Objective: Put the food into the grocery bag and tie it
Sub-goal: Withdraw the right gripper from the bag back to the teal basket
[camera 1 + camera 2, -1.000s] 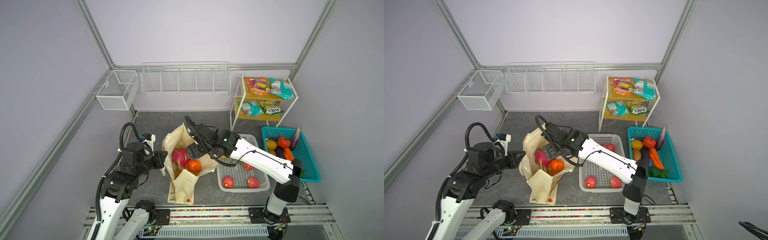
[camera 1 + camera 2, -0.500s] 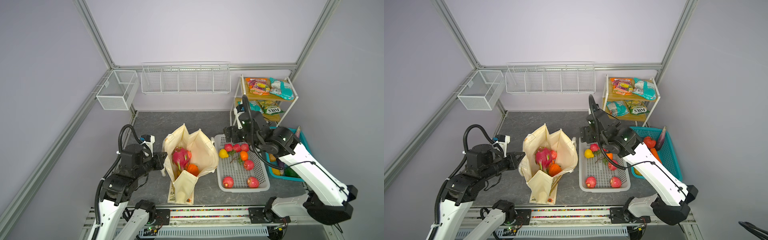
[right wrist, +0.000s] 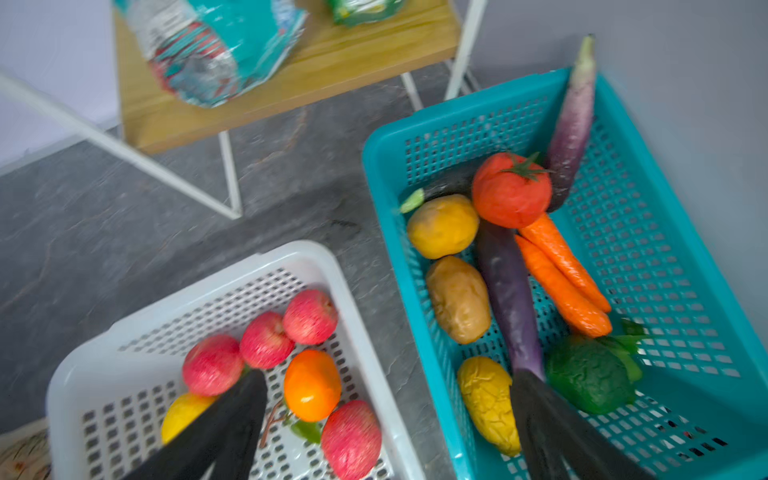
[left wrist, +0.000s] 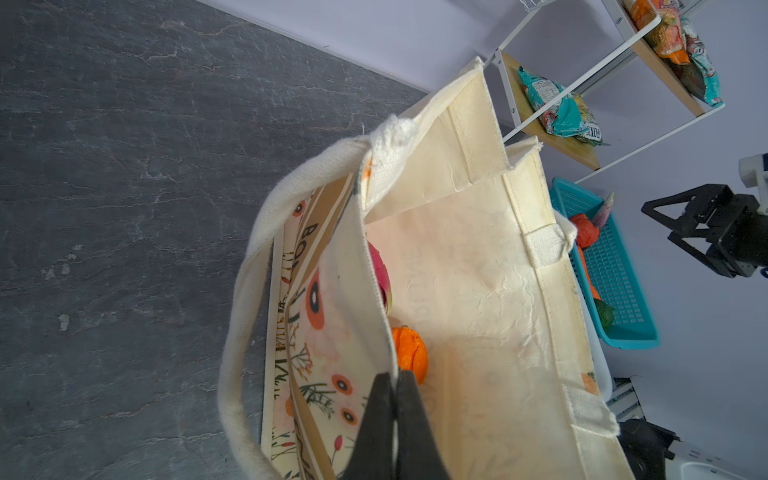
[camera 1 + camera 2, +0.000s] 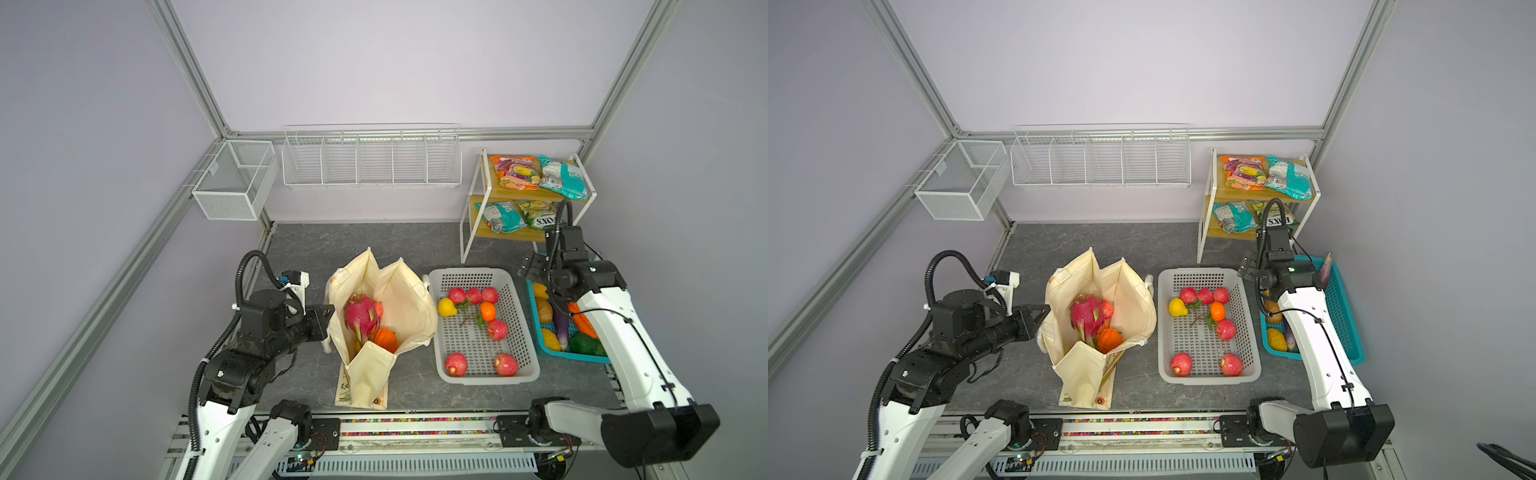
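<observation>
Clamped shut with the left gripper (image 4: 397, 380) on the side rim of the grocery bag (image 5: 409, 299), propping its mouth open where it stands on the grey table (image 5: 415, 245), just beside the white basket (image 5: 471, 274). Spread wide and empty at the right gripper (image 3: 388, 376), poised above the gap between the white basket and the teal basket (image 3: 478, 99), touching nothing. Reads as mid-loading, between picks; tying not yet begun. Next move, probably: down onto one piece in either basket, close, carry across to the bag mouth, release clear of the rim. Calls for a centred grip on anything round, against rolling. In the bag so far: pink dragon fruit (image 5: 360, 313), orange fruit (image 5: 385, 338) below it, something red beside, mostly hidden. In the white basket: six red apples (image 5: 498, 329), one yellow fruit (image 5: 445, 306), one small orange (image 5: 487, 311). In the teal basket: tomato (image 3: 511, 191), carrots (image 3: 561, 274), two purple eggplants (image 3: 509, 291), yellow and brown lumps, one dark green piece. On the shelf rack (image 5: 467, 232) behind: four snack packets (image 5: 505, 216), untouched.
</observation>
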{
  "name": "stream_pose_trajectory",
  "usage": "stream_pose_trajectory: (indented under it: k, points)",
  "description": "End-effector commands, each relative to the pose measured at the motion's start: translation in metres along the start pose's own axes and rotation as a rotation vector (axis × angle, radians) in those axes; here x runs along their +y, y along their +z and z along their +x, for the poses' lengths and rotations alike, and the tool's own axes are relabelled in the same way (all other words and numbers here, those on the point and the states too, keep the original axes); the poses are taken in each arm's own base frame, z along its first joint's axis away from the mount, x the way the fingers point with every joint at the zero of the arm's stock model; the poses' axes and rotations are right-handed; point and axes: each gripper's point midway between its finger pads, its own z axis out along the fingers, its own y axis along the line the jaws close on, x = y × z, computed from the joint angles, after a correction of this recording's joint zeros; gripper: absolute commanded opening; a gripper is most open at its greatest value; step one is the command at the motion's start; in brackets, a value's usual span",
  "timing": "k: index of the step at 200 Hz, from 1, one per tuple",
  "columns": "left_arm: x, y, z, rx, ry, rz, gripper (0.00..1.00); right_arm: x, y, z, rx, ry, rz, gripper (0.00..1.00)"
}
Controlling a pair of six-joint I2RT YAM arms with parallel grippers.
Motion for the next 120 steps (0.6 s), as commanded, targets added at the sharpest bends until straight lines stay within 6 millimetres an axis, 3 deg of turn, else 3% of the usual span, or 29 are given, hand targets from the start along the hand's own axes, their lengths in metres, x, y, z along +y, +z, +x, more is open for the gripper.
stream_pose_trajectory:
  k: [1, 57, 120]
  points:
    - [-0.007, -0.004, -0.002, -0.009, 0.006, 0.030, 0.00, -0.025, 0.027, -0.015, -0.042, 0.115, 0.076, 0.94]
    - [-0.007, -0.006, -0.001, 0.005, 0.006, 0.025, 0.00, -0.055, 0.091, -0.041, -0.058, 0.247, 0.171, 0.94]
    - [-0.004, -0.009, 0.000, 0.015, 0.012, -0.001, 0.00, -0.092, 0.160, -0.032, 0.018, 0.324, 0.271, 0.92]
